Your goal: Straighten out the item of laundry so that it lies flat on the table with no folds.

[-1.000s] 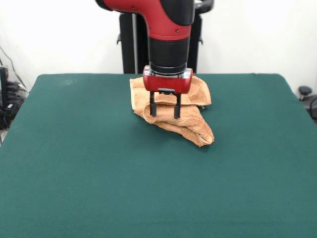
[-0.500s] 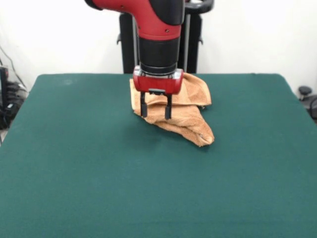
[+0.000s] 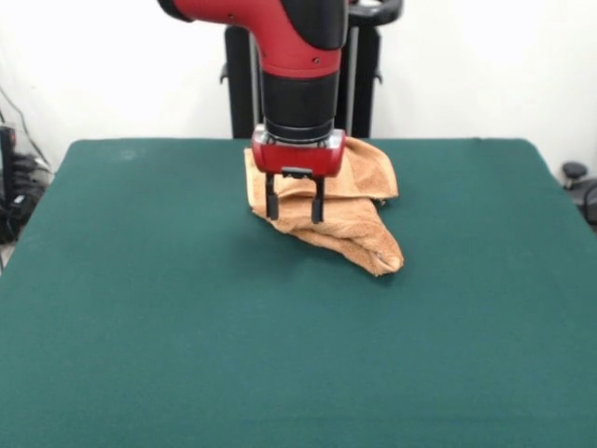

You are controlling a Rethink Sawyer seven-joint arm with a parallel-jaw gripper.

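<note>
Nearest to my camera, the green felt table (image 3: 187,355) is bare cloth all the way up to the work. Beyond that, toward the far edge and close to the pedestal, lies the light-orange terry towel (image 3: 359,229), still bunched: one fold runs out to a point at its near right corner, and other layers are heaped behind it. My gripper (image 3: 292,215) hangs straight down over the towel's left part, its two dark fingers (image 3: 271,203) spread wide apart and gripping nothing that I can see, the tips still some way above the terry. I judge this to be the reach for a grasp, with the flattening itself not yet begun. Next I would need to settle onto one layer only, close on it, then draw it outward to open the fold.
</note>
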